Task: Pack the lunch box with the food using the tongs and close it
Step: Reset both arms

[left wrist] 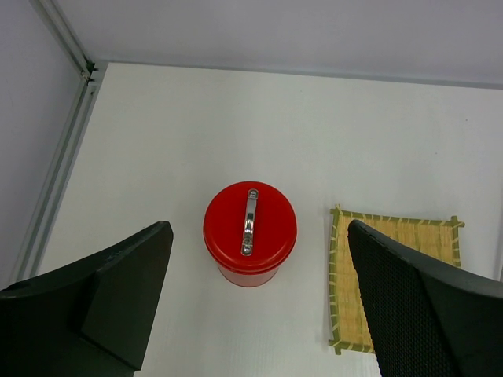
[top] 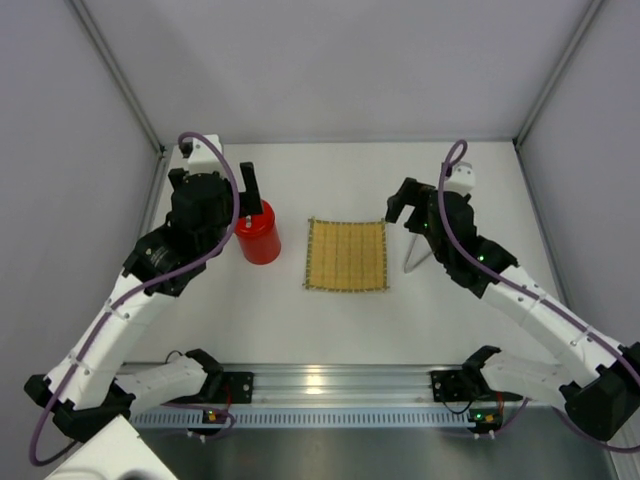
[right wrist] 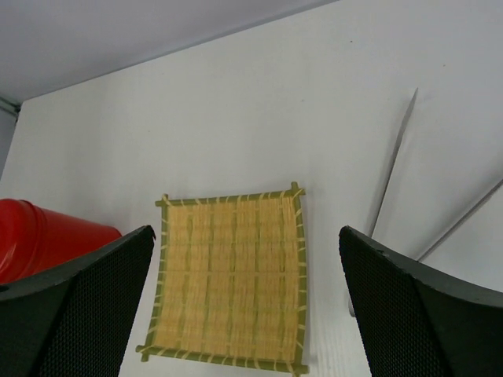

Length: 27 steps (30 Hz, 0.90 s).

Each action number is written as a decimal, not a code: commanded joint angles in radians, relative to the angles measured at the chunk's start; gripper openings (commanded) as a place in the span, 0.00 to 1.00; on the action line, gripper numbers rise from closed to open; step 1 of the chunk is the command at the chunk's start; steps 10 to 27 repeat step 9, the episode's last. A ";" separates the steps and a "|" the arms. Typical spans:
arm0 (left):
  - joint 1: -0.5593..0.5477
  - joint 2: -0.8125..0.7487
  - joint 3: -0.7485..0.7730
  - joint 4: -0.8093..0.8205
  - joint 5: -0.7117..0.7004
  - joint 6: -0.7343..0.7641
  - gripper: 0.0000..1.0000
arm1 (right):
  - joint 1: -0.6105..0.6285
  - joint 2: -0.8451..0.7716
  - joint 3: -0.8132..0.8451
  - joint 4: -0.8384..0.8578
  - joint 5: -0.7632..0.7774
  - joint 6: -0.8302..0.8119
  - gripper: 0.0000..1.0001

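The red lunch box [top: 258,237] stands left of the mat with its lid [left wrist: 250,228] on, the pale handle on top. My left gripper [top: 241,194] hovers over it, open, nothing between its fingers [left wrist: 126,290]. The silver tongs [top: 412,255] lie on the table right of the mat, and two thin arms of the tongs [right wrist: 397,157] show in the right wrist view. My right gripper [top: 400,208] hangs open and empty above the mat's right edge and the tongs. No food shows in any view.
The square yellow bamboo mat [top: 346,254] lies bare at the table's middle, also seen as the mat [right wrist: 228,275] under the right wrist. White walls close in the table at the back and sides, with a metal rail [top: 330,385] along the near edge.
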 commanded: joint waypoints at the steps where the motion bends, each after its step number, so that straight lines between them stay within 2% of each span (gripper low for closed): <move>1: 0.001 -0.001 -0.008 0.058 0.013 -0.005 0.98 | -0.011 -0.033 0.001 -0.017 0.089 -0.032 0.99; 27: 0.001 -0.001 -0.020 0.063 0.017 -0.004 0.98 | -0.013 -0.010 0.013 -0.017 0.086 -0.055 0.99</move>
